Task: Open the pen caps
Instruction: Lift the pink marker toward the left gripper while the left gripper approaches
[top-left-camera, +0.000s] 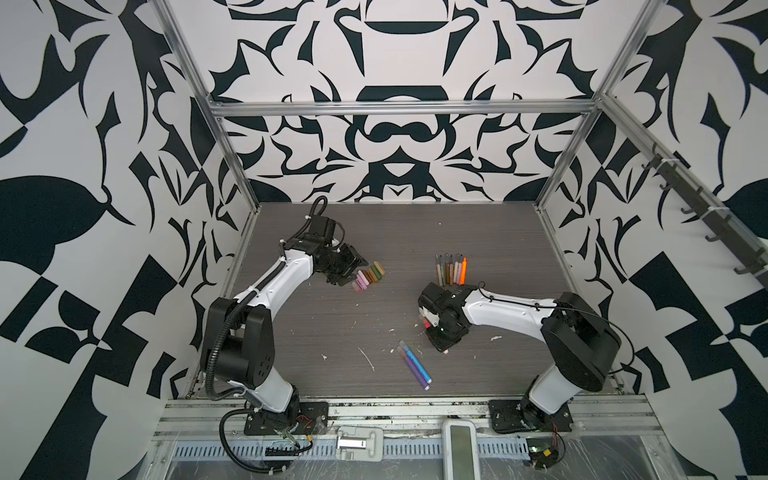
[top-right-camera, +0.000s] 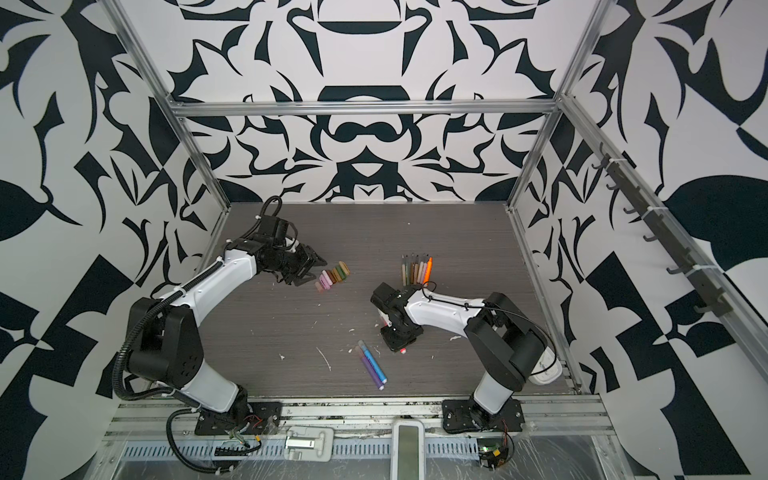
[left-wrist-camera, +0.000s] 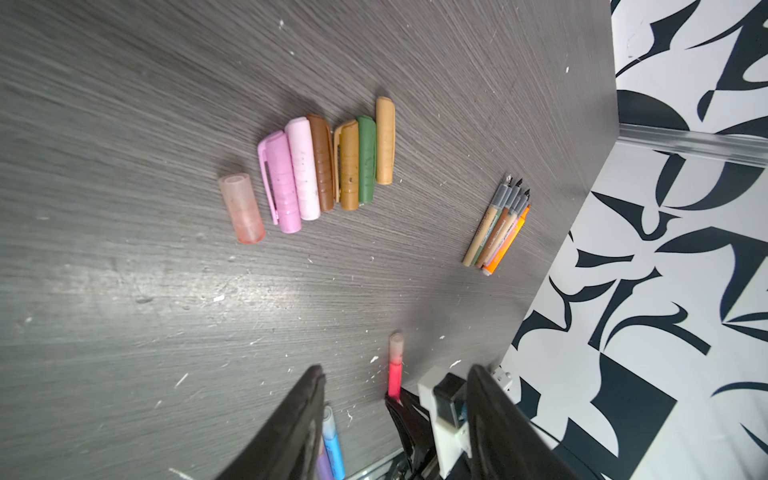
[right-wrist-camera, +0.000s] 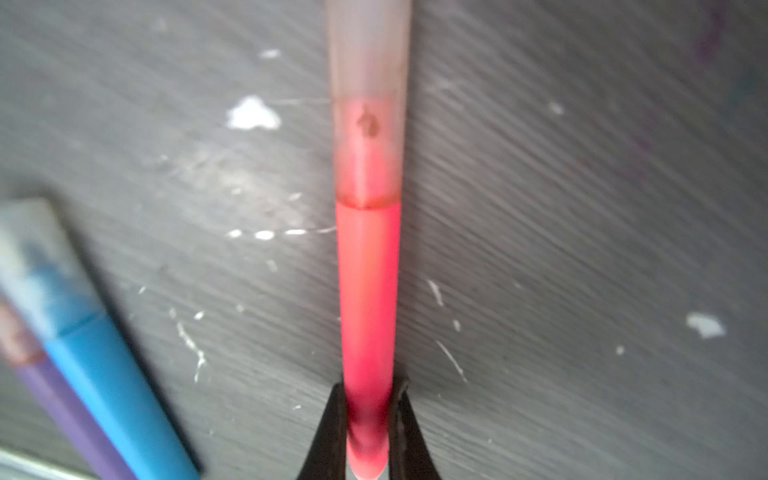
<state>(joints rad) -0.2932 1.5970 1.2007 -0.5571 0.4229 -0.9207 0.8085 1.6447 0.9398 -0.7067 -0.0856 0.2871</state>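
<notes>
Most of the job looks done: 7 loose caps lie side by side on the table, with a bunch of bare pens well apart toward the back. The left gripper hangs just beside the caps, jaws spread and empty. The right gripper pinches the tail of a red pen whose clear cap is on — likely next to come off. A blue pen and a purple pen lie capped, touching, near the front — so 3 caps seem left.
</notes>
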